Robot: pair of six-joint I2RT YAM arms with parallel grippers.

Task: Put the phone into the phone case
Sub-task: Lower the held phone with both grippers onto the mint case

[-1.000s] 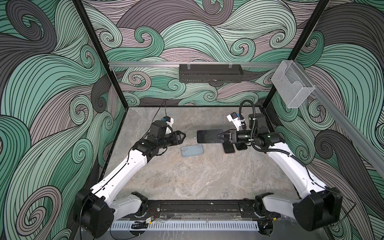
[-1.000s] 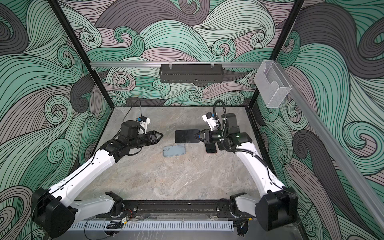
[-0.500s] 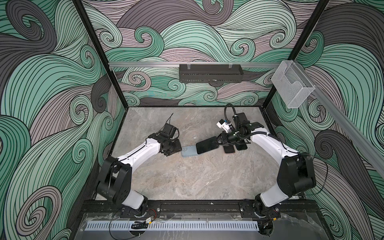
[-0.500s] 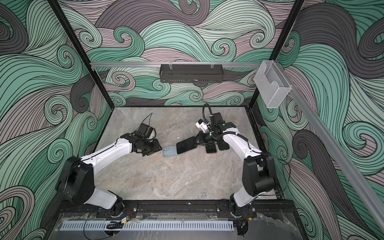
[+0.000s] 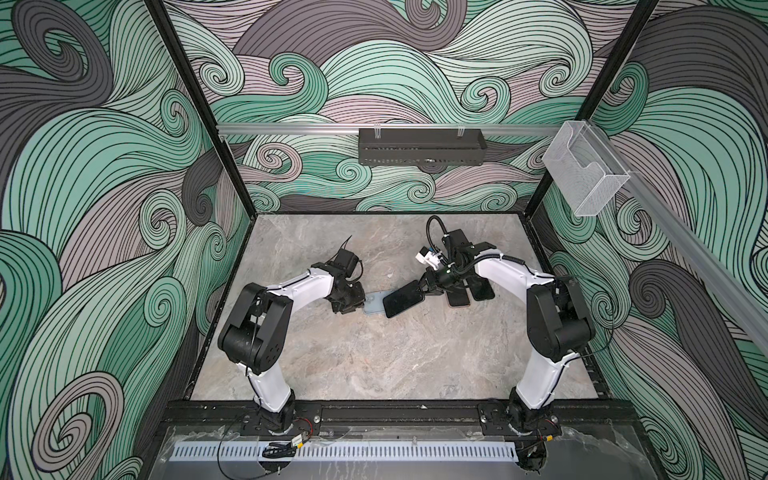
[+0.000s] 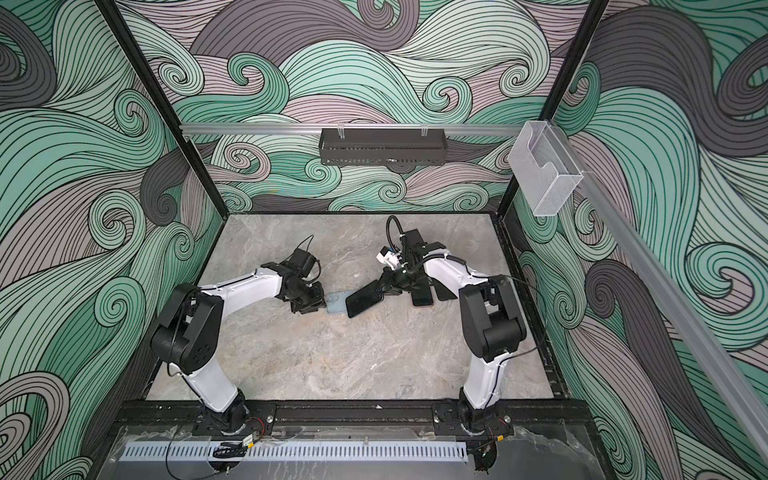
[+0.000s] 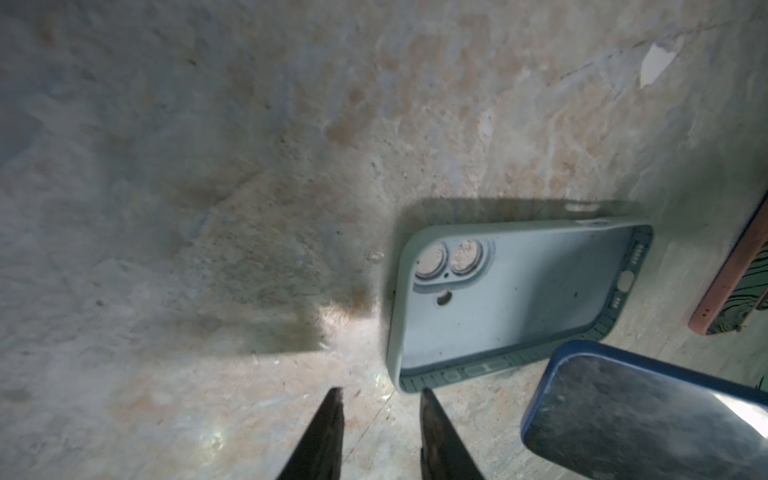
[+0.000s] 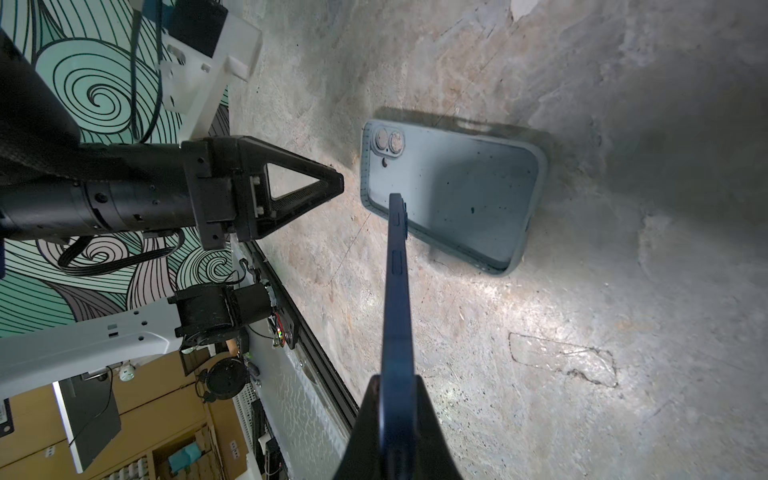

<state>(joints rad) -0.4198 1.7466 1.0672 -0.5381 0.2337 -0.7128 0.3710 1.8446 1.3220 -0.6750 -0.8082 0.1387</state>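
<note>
Pale-blue phone case is lying flat on the marble table. Right gripper is clamping the dark-blue phone, tilting it over the case's port end. Left gripper is hovering by the camera corner, jaws slightly apart

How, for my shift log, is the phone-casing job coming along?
Done: the right gripper is shut on the phone, held tilted. In hand: its far end hangs over the rim of the case; the open left gripper sits beside it. Left: seating the phone; the case lies empty.
</note>
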